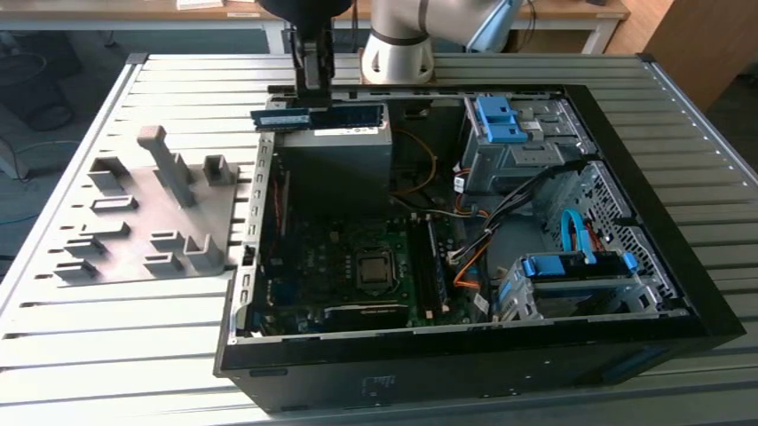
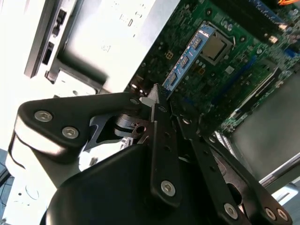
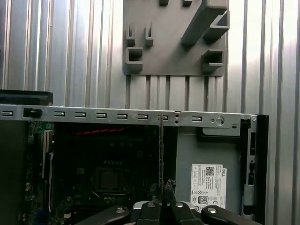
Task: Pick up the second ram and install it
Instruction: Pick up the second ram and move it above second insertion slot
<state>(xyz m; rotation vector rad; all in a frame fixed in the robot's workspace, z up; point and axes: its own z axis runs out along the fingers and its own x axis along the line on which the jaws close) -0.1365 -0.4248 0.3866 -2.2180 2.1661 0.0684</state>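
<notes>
The second ram (image 1: pixel 319 115) is a long thin dark board with black chips, held level in the air above the back of the open computer case (image 1: pixel 663 204). My gripper (image 1: pixel 311 96) comes down from above and is shut on its top edge. In the second wrist view the ram (image 2: pixel 187 58) juts out from the closed fingertips (image 2: pixel 157 96), with the motherboard's processor socket (image 2: pixel 216 47) far below it. The first wrist view shows the ram (image 3: pixel 161 150) edge-on as a thin vertical line rising from the gripper (image 3: pixel 165 186).
A grey power supply box (image 1: pixel 337 155) sits right under the ram. The motherboard (image 1: pixel 355 275) lies on the case floor, with blue drive brackets (image 1: pixel 503 120) and cables on the exterior view's right. A grey fixture plate (image 1: pixel 142 213) with upright blocks rests on the slatted table (image 1: pixel 83 355).
</notes>
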